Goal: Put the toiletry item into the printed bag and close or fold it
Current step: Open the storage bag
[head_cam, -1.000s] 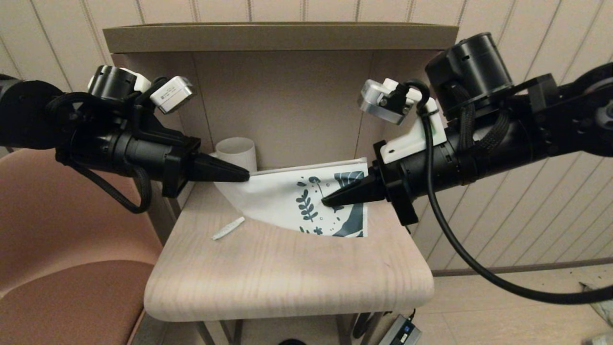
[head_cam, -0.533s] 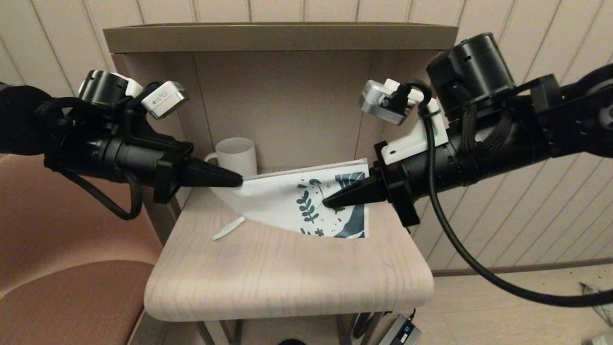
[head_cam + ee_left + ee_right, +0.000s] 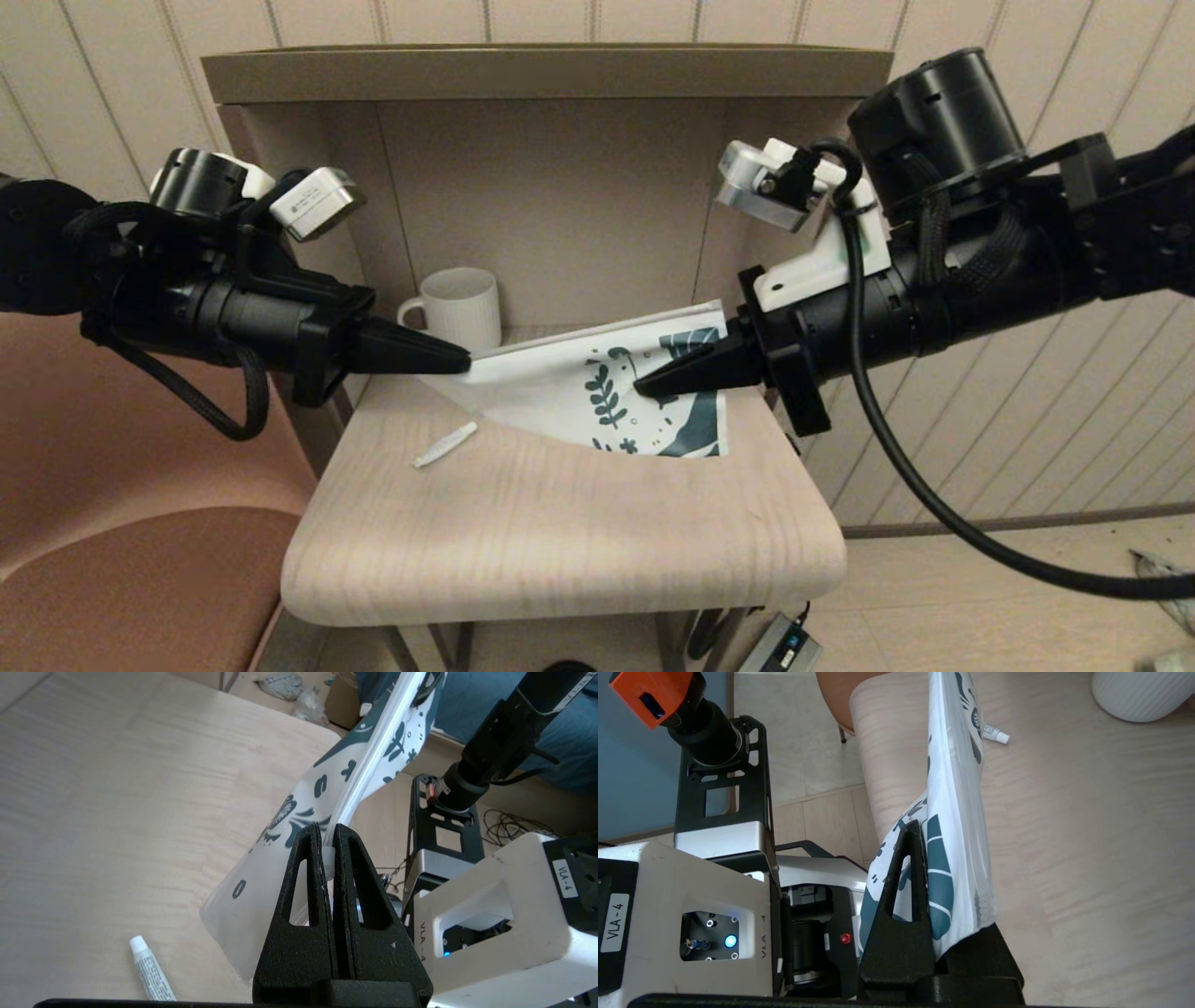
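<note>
Bag [image 3: 597,392], pinched by left claw [image 3: 464,360] at its slider end and right claw [image 3: 640,385] on its print, has lifted slightly above the worktop [image 3: 560,523], tube [image 3: 445,444] beside it, unpacked.

Pouch [image 3: 597,387] hangs over the table [image 3: 560,532], left gripper [image 3: 464,358] at its left end, right gripper [image 3: 640,385] at its right; tube [image 3: 445,445] lies below-left, mug [image 3: 459,306] stands behind

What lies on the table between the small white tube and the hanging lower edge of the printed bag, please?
Nothing: in the head view only bare table shows between the toiletry item and the printed bag.
</note>
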You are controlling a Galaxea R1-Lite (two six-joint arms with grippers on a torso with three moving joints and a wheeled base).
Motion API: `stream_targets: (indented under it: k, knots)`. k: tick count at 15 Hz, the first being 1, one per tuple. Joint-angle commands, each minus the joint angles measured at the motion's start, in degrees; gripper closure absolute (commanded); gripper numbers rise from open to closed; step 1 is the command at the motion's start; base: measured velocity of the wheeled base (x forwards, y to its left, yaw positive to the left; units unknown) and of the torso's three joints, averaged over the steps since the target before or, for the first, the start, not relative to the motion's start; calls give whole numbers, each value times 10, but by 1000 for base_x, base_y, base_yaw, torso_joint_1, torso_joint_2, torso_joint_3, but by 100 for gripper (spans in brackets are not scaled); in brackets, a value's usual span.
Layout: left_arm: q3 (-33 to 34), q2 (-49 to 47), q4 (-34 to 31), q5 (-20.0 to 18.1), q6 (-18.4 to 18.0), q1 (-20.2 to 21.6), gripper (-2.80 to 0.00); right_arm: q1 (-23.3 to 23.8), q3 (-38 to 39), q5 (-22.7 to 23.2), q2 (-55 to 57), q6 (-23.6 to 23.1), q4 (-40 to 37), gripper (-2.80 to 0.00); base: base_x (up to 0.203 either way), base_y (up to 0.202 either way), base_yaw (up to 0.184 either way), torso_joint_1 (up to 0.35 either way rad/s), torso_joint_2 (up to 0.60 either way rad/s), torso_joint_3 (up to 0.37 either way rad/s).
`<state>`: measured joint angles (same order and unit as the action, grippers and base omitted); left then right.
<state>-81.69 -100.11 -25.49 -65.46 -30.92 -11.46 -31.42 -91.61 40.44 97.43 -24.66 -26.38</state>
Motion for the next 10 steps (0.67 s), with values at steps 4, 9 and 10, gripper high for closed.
stream_targets:
  k: [4, 9, 10]
  knots:
    - [1, 5, -2, -4, -1, 13, 0, 2, 2, 3, -6, -1, -2, 0, 0, 0, 0, 0, 0, 0]
    - [3, 5, -3, -4, -2, 24, 0, 3, 6, 2, -6, -2, -1, 0, 0, 0, 0, 0, 0, 0]
    - [6, 5, -2, -4, -3, 28, 0, 3, 6, 2, -6, -2, -1, 0, 0, 0, 0, 0, 0, 0]
